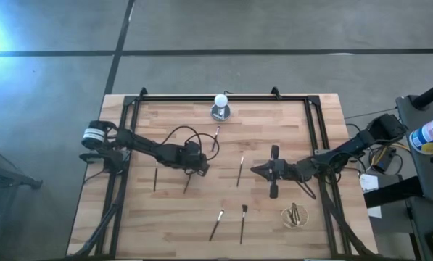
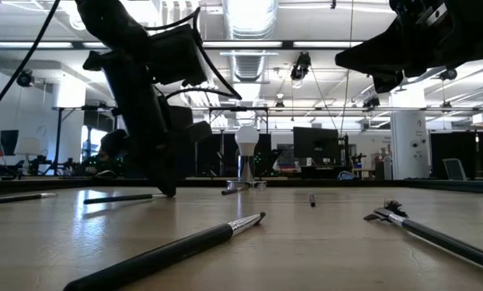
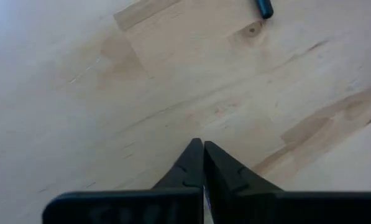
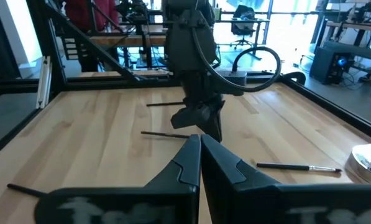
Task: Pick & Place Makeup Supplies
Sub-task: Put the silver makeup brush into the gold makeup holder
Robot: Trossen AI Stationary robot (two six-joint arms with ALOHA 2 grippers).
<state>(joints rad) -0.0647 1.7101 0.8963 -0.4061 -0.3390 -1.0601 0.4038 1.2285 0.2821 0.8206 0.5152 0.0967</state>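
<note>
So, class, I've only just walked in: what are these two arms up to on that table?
Two dark robot arms work over a wooden table strewn with thin dark-handled makeup brushes. The left gripper is down at the tabletop by one brush, fingers shut on it. The right gripper hovers mid-table, also shut but empty. A few brushes already stand in a small clear holder.

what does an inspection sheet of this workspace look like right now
surface: light wooden table inside a black metal frame, no spills seen
job's things: thin dark-handled makeup brushes scattered flat; a few more stand in a small clear round holder
clutter: white ball on a round grey base at the far edge
grippers: left gripper shut on a brush, pointing down close to the wood; right gripper shut, empty, raised above the table
cables: black cable loop on the left arm
surroundings: open workshop, desks, monitors, ceiling lights
</note>
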